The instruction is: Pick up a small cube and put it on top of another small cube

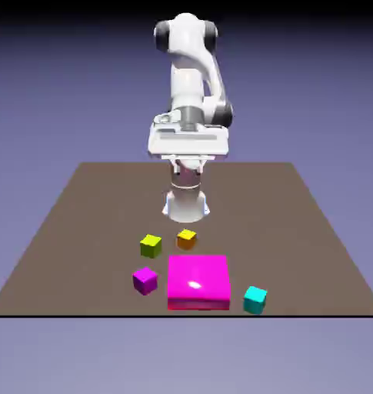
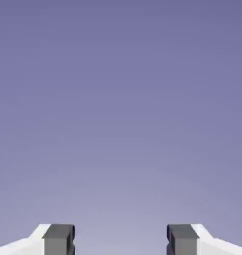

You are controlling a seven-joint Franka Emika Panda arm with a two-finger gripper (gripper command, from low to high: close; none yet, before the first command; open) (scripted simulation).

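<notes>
Our hand [image 2: 121,240] is wide open and empty, up near the arm's base. The cyan cube [image 1: 254,300] sits by the counter's [image 1: 104,208] near edge, just beside the pink block [image 1: 198,282], exterior view's right. We'd travel high, square up over it, then drop straight down, clear of that block.

Exterior: top edge near-black | 1 white glare patch on pink block [image 1: 198,282] | hand view: soft, even blue-violet
</notes>
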